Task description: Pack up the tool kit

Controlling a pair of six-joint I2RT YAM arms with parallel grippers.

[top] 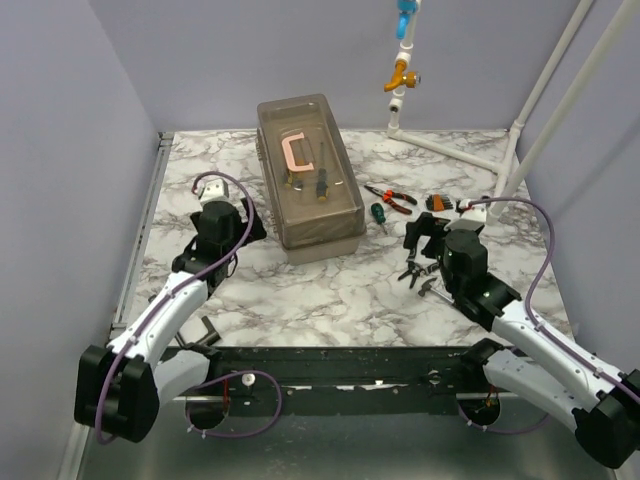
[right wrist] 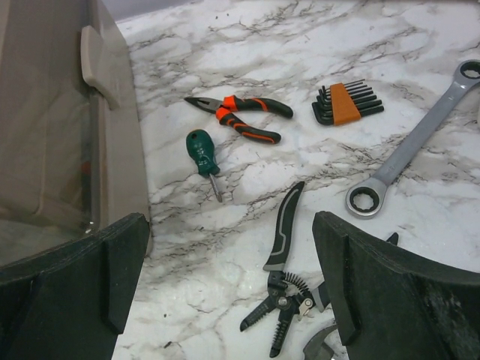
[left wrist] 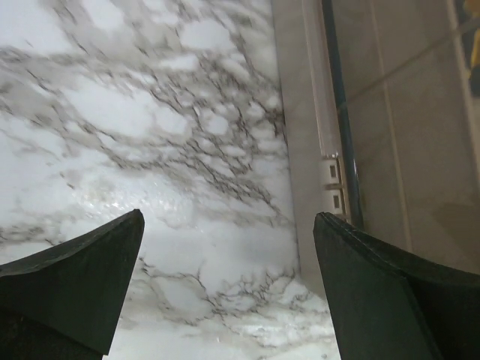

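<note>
The grey-brown toolbox (top: 308,185) stands at the table's middle, its smoky lid shut and its pink handle (top: 297,152) lying flat; two tools show dimly through the lid. My left gripper (top: 240,212) is open and empty just left of the box, whose side fills the right of the left wrist view (left wrist: 405,150). My right gripper (top: 425,232) is open and empty above loose tools right of the box: orange-handled pliers (right wrist: 240,114), a green screwdriver (right wrist: 202,150), a hex key set (right wrist: 346,103), a wrench (right wrist: 409,150) and black wire strippers (right wrist: 285,277).
A white pipe frame (top: 520,120) stands at the back right, with an upright pipe and yellow valve (top: 400,75) to the right of the box's back end. Purple walls close the left and back. The box's latch (right wrist: 97,64) faces the right gripper.
</note>
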